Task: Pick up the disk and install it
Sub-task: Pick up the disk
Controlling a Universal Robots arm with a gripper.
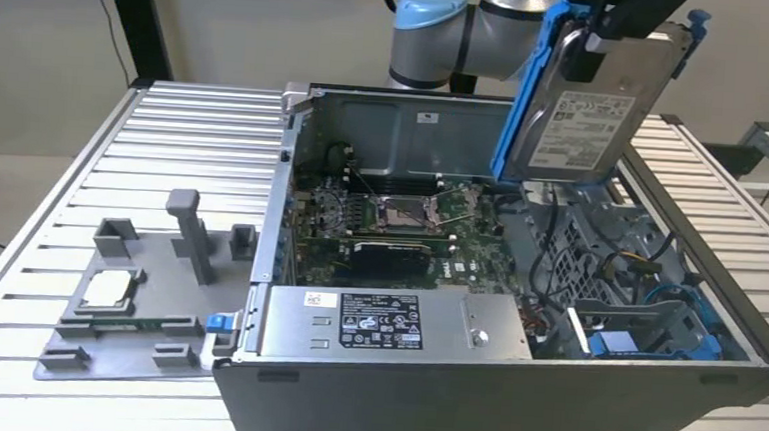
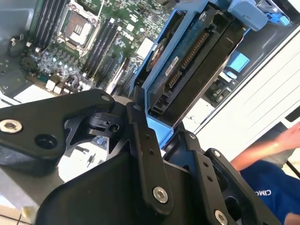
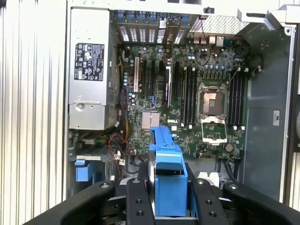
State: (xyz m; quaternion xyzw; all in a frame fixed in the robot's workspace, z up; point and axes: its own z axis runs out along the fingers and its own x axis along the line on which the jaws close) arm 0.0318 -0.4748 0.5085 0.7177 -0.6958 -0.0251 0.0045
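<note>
Exterior view's left: grey fixture [image 1: 149,346] is resting on the slatted table [image 1: 52,195] | centre: open computer case [image 1: 480,412] is lying with motherboard [image 1: 384,216] facing up | exterior view's right: gripper [image 1: 607,39] is clamping the disk [image 1: 581,122], holding it on edge above the case.

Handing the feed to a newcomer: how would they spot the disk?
Find the open computer case on the slatted table. Above its far side, toward the exterior view's right, the tool holds the disk nearly upright. Flat silver, white label, blue frame, unlike the long grey box lying inside the case.
</note>
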